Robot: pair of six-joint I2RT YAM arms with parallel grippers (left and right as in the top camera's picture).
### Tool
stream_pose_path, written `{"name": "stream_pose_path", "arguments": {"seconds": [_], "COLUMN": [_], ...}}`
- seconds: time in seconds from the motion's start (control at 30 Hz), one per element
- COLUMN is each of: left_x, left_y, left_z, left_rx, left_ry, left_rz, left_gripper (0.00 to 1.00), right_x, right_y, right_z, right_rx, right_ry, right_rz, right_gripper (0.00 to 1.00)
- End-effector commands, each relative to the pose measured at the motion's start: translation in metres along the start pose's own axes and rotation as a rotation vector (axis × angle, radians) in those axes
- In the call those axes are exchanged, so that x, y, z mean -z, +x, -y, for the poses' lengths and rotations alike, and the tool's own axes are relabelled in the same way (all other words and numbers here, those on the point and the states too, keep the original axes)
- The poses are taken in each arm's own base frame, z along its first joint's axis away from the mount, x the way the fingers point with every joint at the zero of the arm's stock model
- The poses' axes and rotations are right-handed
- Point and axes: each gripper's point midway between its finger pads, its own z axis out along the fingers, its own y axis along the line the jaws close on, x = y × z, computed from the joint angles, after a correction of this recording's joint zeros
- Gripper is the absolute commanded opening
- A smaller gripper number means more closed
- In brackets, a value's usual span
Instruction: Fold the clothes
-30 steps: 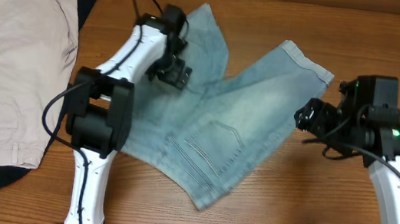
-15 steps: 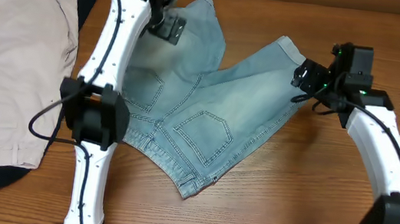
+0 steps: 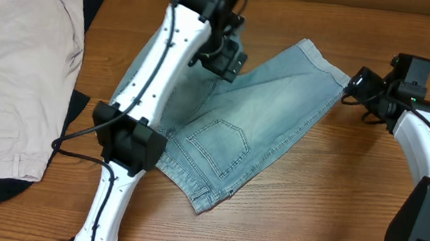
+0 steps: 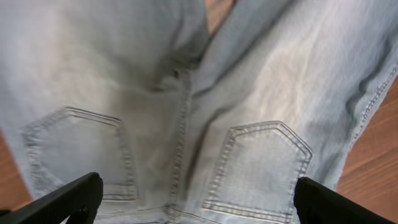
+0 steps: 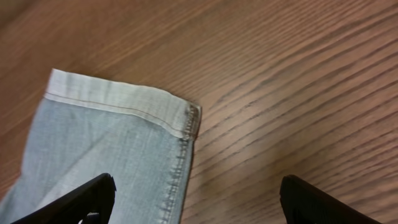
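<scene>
The light blue denim shorts (image 3: 258, 109) lie spread on the table's middle, back pockets up, waistband toward the front. My left gripper (image 3: 225, 55) is open and empty above the crotch; its wrist view shows both back pockets and the centre seam (image 4: 180, 124). My right gripper (image 3: 359, 88) is open and empty just right of the right leg's hem corner, which shows in the right wrist view (image 5: 186, 118). Most of the left leg is hidden under my left arm.
Beige khaki shorts (image 3: 14, 69) lie on a black garment (image 3: 89, 0) at the table's left. Bare wood table (image 3: 329, 202) surrounds the denim. My left arm's elbow is over the denim's left edge.
My left gripper moved right from the left leg's top to above the crotch. My right gripper moved right, off the hem. The right leg now lies flatter.
</scene>
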Motion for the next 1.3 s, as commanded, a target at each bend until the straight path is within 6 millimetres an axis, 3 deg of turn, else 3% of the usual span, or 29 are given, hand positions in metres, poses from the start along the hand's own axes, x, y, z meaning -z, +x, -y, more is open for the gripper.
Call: {"name": "stream_pose_path", "arguments": {"seconds": [0.0,0.1,0.23,0.37,0.57,0.67,0.77,0.93,1.1,1.27], "left_x": [-0.020,-0.041,-0.046,-0.022,0.026,0.031,0.021,-0.011,-0.046,-0.075], "left_y": [0.017,0.050,0.083,0.095,0.105,0.114,0.127,0.145,0.155,0.184], "left_z": [0.027,0.047,0.056,0.063,0.076,0.073,0.072,0.068,0.077,0.079], "left_rx": [-0.001,0.001,0.001,0.003,0.059,0.113,0.167,0.242,0.228,0.205], "left_ry": [0.039,0.030,-0.070,-0.180,-0.154,-0.149,-0.152,-0.132,-0.065,-0.072], "left_rz": [-0.094,-0.231,-0.313,-0.247,-0.104,-0.082,-0.079,-0.052,-0.052,-0.126], "left_gripper": [1.00,1.00,1.00,1.00,1.00,1.00,1.00,1.00,0.99,0.98], "right_x": [-0.003,-0.003,-0.004,-0.009,-0.024,-0.031,-0.036,-0.052,-0.060,-0.065], "right_y": [0.002,0.003,-0.001,-0.006,-0.008,-0.005,-0.003,0.007,0.015,0.020], "right_z": [-0.006,-0.009,-0.013,-0.023,-0.024,-0.024,-0.026,-0.030,-0.031,-0.033], "right_rx": [0.017,0.017,0.018,0.022,0.021,0.020,0.020,0.002,0.002,0.007], "right_ry": [-0.032,-0.045,-0.067,-0.108,-0.115,-0.120,-0.139,-0.149,-0.150,-0.155], "right_rz": [-0.013,-0.018,-0.004,0.019,0.034,0.024,0.019,-0.007,-0.030,-0.041], "right_gripper": [0.88,0.88,0.87,0.81,0.79,0.78,0.78,0.77,0.76,0.70]}}
